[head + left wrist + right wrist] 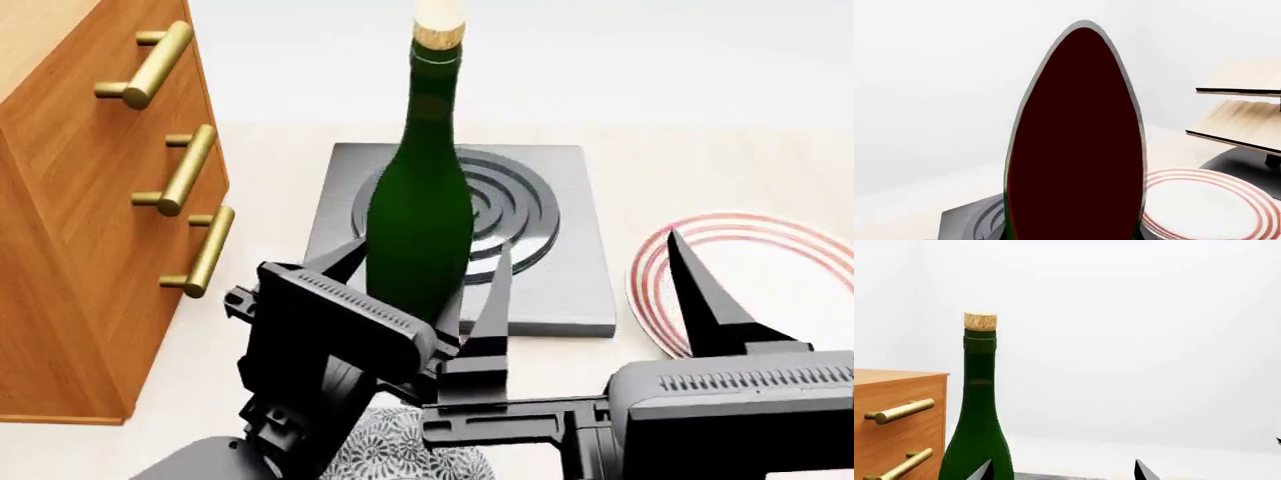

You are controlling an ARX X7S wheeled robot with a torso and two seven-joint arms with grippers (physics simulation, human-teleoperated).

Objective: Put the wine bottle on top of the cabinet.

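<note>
Upright, the wine bottle (422,190) stands gripped in the left tool (424,290); the cabinet (80,230) lies left, its top above. Right tool (694,290): wide open.

You see a grey square slab (561,290) with raised rings, a white plate (787,275) with red rings just beside it, and a pale wooden rack (1244,117) near the plate.

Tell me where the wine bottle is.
In the head view the wine bottle stands upright between the left gripper's fingers, right of the cabinet.
</note>
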